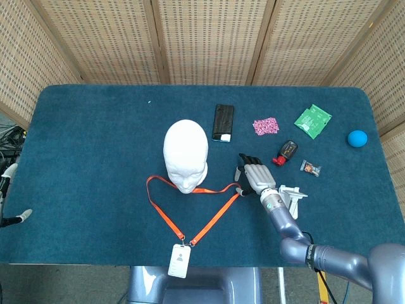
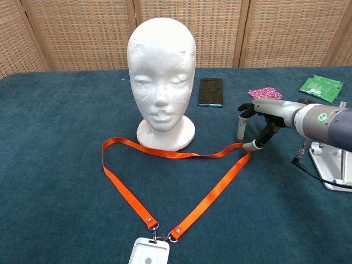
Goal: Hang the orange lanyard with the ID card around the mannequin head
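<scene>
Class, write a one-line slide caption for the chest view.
Right hand reaches the orange lanyard lying before the mannequin head.

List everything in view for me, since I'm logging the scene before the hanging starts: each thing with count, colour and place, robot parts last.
table: one, dark blue cloth top, fills the scene
mannequin head: one, white, upright at table centre
lanyard: one, orange, lying flat in a loop in front of the head
ID card: one, white, clipped to the lanyard at the near table edge
phone: one, black, behind and right of the head
patterned pouch: one, pink, right of the phone
packet: one, green, far right
ball: one, blue, right edge
small black and red item: one, right of centre
small wrapped item: one, beside it
stand: one, white, near right
right hand: fingers spread, a fingertip at the lanyard's right corner
left hand: only pale tips at the left edge
</scene>
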Controlling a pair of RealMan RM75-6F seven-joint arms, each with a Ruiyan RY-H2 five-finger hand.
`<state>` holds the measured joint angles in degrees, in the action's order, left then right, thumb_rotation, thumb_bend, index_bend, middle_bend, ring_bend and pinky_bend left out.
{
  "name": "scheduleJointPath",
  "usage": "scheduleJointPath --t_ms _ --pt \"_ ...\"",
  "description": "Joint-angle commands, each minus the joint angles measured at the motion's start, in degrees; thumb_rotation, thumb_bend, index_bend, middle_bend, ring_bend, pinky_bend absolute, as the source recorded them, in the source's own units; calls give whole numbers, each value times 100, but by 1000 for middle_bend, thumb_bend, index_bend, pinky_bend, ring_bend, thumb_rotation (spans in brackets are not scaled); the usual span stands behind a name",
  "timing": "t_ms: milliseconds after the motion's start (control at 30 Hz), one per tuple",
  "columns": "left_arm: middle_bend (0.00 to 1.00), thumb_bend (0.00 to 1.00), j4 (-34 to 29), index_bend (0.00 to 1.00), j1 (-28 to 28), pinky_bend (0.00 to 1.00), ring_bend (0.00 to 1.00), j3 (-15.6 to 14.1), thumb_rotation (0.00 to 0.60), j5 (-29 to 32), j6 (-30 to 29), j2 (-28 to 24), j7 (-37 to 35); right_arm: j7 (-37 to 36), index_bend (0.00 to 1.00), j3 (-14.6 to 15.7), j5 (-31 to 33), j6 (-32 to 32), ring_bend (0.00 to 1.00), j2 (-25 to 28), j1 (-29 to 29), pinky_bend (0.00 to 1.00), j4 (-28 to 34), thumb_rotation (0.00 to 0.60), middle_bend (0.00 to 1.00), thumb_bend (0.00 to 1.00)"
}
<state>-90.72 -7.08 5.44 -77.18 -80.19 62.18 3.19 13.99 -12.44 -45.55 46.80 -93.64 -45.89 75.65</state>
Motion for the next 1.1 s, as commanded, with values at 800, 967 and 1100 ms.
scheduleJointPath --t_ms 800,967,1100 --pt "0 0 4 0 -31 0 0 -11 600 16 47 13 2 738 566 32 500 70 0 -356 -247 0 -284 600 0 537" --pt "0 0 2 0 -33 0 0 -13 600 12 45 15 6 791 589 39 505 72 0 -389 -264 0 -328 600 0 555" --pt "0 0 4 0 -30 0 0 -10 600 6 32 8 -14 869 589 54 549 61 0 -403 -285 0 -351 600 0 570"
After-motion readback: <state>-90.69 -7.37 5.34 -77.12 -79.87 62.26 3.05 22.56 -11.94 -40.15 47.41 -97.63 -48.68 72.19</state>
